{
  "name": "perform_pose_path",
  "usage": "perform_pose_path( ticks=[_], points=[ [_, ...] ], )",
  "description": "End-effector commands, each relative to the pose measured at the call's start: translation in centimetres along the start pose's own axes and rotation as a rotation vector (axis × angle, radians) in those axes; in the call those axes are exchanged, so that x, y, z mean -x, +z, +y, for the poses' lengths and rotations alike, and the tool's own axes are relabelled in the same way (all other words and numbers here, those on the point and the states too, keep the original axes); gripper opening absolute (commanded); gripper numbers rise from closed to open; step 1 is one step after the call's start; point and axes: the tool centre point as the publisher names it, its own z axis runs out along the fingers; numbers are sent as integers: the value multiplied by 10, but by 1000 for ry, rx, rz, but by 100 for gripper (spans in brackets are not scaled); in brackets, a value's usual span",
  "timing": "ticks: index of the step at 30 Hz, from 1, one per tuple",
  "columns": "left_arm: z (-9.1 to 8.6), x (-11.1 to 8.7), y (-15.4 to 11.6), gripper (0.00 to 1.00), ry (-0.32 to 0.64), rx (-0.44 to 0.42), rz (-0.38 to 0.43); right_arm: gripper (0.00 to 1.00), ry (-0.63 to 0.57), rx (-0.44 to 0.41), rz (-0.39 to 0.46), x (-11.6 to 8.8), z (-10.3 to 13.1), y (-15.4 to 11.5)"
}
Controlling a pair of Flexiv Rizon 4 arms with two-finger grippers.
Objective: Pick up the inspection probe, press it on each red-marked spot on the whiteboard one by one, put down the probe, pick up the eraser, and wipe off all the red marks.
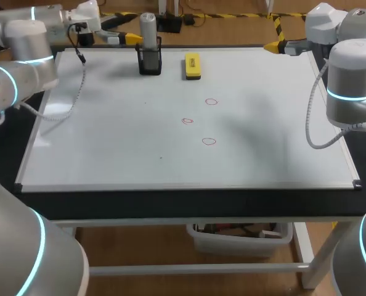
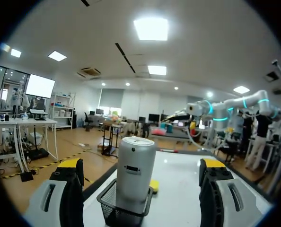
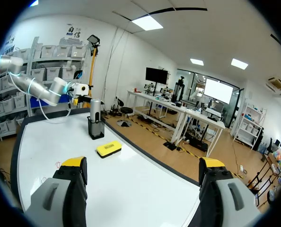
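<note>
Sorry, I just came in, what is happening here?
Nothing is held yet. The left pincer is open just short of the inspection probe, which stands upright in its black holder. The right pincer is open at the far edge of the whiteboard. The eraser lies beside the holder; three red marks show.

Black-edged table (image 1: 189, 200) on white legs, over a brown wooden floor (image 1: 140, 243). Beneath it, a clear plastic bin (image 1: 238, 242) of odds and ends. Past the far edge, yellow-and-black tape (image 1: 232, 15) on the floor. Overhead, white ceiling with bright square light panels (image 2: 151, 28). White walls (image 3: 126, 56).
</note>
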Motion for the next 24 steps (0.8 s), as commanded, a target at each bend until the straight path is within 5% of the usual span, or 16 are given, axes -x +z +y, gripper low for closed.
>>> perform_pose_path(
  ticks=[1, 24],
  points=[
    [9, 9, 12, 100, -5, -7, 176, 100, 0, -1, 0, 0, 0, 0],
    [15, 15, 49, 100, -8, 6, 158, 100, 0, -1, 0, 0, 0, 0]
  ],
)
